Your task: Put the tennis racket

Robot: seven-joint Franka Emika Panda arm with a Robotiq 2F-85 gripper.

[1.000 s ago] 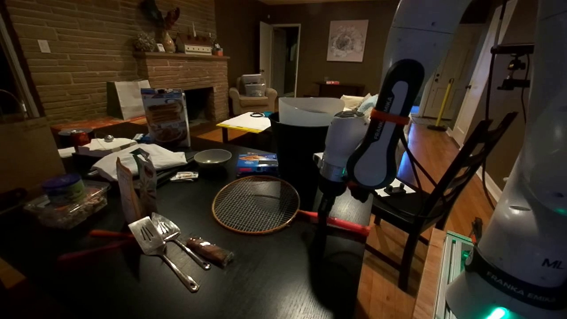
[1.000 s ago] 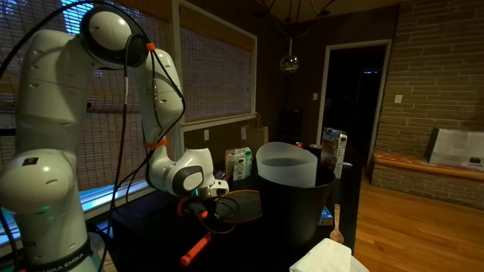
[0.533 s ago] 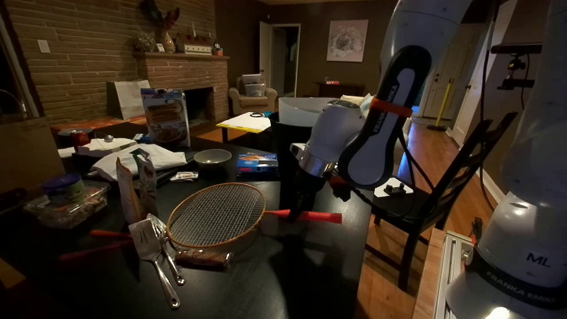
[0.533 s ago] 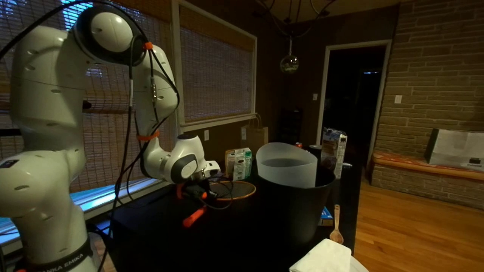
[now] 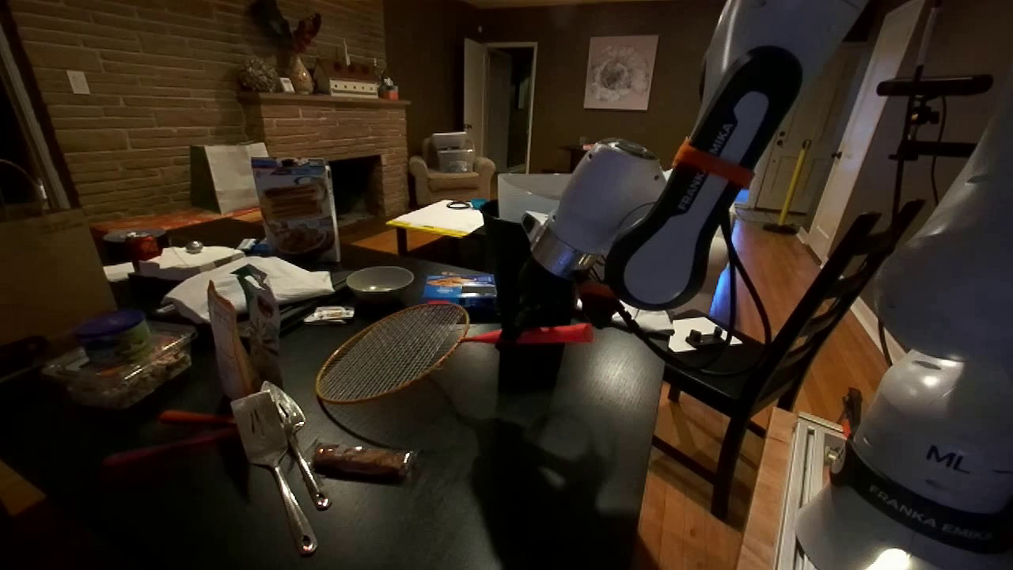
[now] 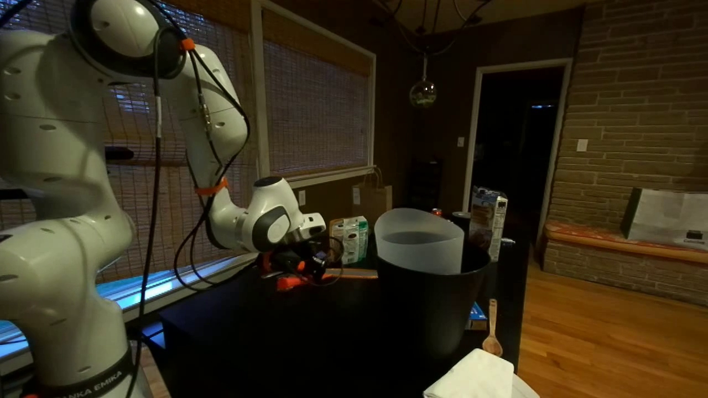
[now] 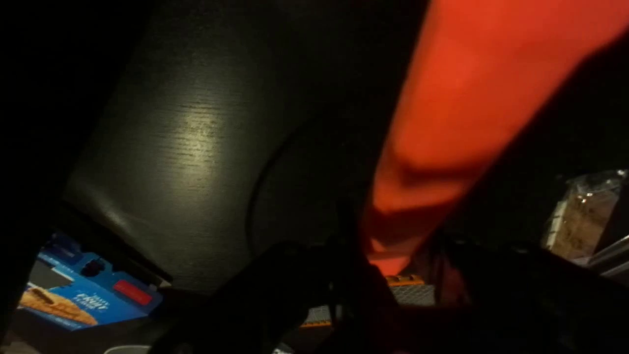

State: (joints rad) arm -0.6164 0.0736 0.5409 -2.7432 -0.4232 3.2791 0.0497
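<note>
The tennis racket has an orange-brown oval hoop with pale strings (image 5: pixel 396 354) and a red handle (image 5: pixel 558 335). It is off the black table, tilted, with its shadow below it. In an exterior view its hoop shows nearly edge-on (image 6: pixel 354 273), beside the bin. My gripper (image 5: pixel 516 336) is shut on the handle near the hoop; it also shows in an exterior view (image 6: pixel 318 272). In the wrist view the handle (image 7: pixel 457 108) runs up from between the dark fingers (image 7: pixel 399 268). The fingertips are mostly in shadow, and part of the hoop shows beyond them.
A black bin (image 6: pixel 426 315) with a whitish liner (image 6: pixel 417 251) stands close to the racket. Spatulas (image 5: pixel 261 427), a wrapped bar (image 5: pixel 364 461), a pouch (image 5: pixel 257 332), a bowl (image 5: pixel 380 283) and a blue box (image 5: pixel 459 290) are on the table. A chair (image 5: pixel 760 372) stands beside it.
The racket has shifted toward the spatulas, then risen off the table and tilted with my gripper. The spatulas and wrapped bar shifted slightly in the first half second.
</note>
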